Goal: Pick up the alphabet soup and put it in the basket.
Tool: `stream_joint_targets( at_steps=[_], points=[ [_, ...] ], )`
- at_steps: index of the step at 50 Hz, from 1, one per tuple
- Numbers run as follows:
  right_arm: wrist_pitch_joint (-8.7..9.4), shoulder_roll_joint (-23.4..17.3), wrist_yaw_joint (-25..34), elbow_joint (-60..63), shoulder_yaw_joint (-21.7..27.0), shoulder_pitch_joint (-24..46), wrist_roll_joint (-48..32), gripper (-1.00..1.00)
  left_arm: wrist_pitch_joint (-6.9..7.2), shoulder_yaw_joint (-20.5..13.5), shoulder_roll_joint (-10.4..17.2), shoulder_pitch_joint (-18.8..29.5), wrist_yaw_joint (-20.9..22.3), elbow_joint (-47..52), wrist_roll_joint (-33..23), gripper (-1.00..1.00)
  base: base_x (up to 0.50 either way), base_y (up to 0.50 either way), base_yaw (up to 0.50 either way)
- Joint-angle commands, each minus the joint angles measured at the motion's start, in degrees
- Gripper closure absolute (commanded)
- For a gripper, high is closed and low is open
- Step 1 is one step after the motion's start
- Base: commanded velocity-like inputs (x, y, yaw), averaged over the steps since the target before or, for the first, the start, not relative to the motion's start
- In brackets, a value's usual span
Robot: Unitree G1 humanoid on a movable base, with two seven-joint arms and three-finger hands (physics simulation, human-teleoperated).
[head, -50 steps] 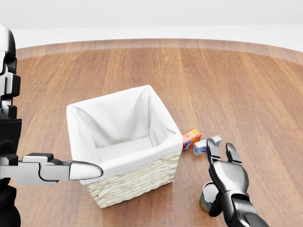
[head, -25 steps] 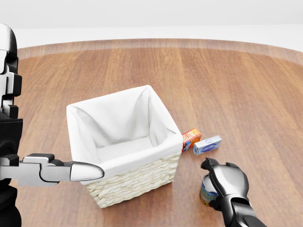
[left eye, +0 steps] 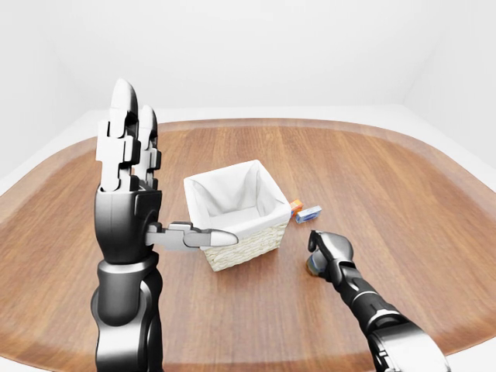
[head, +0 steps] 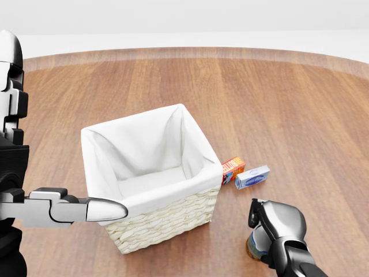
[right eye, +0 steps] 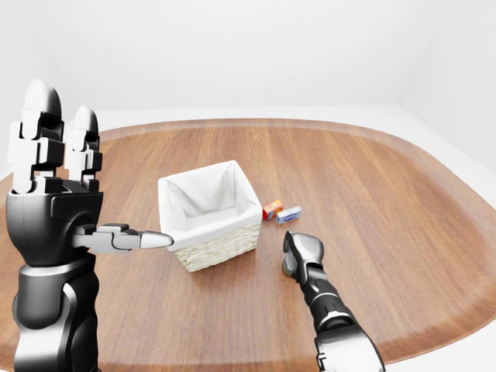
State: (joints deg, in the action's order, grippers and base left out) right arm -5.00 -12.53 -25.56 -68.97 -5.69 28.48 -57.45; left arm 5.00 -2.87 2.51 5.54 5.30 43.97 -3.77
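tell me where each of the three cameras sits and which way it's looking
Head view: on the robot's head, tilted down at the basket, the two small boxes and the right hand curled over the alphabet soup; the left thumb shows at the left edge.
Left-eye view: head-mounted, looking out across the whole wooden table; the raised open left hand shows whole.
Right-eye view: its twin, set slightly to the right.
All three share basket and hands.

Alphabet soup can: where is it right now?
Head view, bottom right: the alphabet soup can stands on the wooden table, under the right hand, right of the white-lined wicker basket.
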Motion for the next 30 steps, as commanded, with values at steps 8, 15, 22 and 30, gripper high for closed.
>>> stream_joint_targets(
  at_steps=[8,15,22,30],
  points=[
    [0.00,-0.5,1.9,7.0,0.4,-2.2,-2.6,0.96,0.00,0.1,0.0,0.0,0.1,0.4,-0.2,-1.00,0.00,0.00,0.00],
    [2.82,-0.7,14.4,28.3,3.1,-8.1,-3.6,0.96,0.00,0.0,-0.1,-0.3,0.2,-0.5,-0.2,-1.00,0.00,0.00,0.00],
    [5.33,-0.1,24.8,45.4,5.3,-12.5,-5.3,0.97,0.00,0.0,0.0,-0.1,0.2,-0.4,-0.2,-1.00,0.00,0.00,0.00],
    [6.14,0.4,32.9,55.7,6.9,-15.0,-6.6,0.95,0.00,0.2,0.0,-0.1,0.2,0.4,-0.5,-1.00,0.00,0.00,0.00]
  ],
)
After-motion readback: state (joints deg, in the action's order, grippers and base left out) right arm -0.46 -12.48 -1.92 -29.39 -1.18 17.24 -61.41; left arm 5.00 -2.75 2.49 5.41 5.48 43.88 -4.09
